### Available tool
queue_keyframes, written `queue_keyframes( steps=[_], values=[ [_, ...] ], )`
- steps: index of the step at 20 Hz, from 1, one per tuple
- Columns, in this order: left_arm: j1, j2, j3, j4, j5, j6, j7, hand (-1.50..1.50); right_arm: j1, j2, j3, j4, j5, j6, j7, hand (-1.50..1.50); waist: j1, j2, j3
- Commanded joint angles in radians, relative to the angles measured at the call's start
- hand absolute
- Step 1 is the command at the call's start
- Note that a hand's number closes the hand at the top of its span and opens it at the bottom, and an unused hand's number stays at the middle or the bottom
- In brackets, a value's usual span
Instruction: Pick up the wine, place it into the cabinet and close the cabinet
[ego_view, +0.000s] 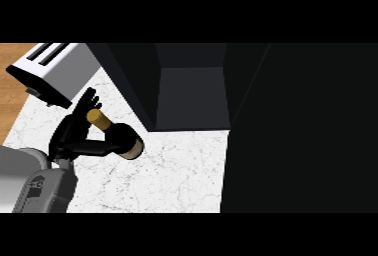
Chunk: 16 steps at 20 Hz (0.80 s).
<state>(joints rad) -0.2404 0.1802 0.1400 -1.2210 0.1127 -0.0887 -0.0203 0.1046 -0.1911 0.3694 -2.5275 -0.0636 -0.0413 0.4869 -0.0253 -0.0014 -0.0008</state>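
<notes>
the robot's black left hand reaches open for a dark wine bottle with a tan cap, thumb stretched toward its body and fingers spread past the neck, over the white marbled counter, just left of the open dark cabinet; a white slotted toaster stands far left; the marking on the grey forearm is too small to read
</notes>
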Motion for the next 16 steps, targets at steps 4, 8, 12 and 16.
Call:
queue_keyframes(
  steps=[4,8,12,16],
  values=[
    [-0.009,-0.027,-0.011,0.095,0.005,-0.042,-0.069,-1.5,0.076,-0.043,-0.04,-0.266,-0.073,0.009,0.094,-1.5,0.006,-0.002,0.001],
    [-0.063,-0.004,0.021,0.23,0.001,-0.061,-0.135,-1.5,0.068,-0.043,-0.024,-0.271,-0.084,0.007,0.105,-1.5,0.001,0.0,0.0],
    [-0.013,-0.013,0.002,0.276,-0.022,-0.09,-0.227,-1.5,0.062,-0.017,0.025,-0.272,-0.027,-0.025,0.119,-1.5,0.005,-0.002,-0.001],
    [-0.055,-0.055,0.0,0.365,-0.039,-0.06,-0.282,-1.5,0.0,-0.026,-0.058,-0.239,-0.1,-0.01,0.129,-1.5,0.007,0.002,-0.001]
  ],
)
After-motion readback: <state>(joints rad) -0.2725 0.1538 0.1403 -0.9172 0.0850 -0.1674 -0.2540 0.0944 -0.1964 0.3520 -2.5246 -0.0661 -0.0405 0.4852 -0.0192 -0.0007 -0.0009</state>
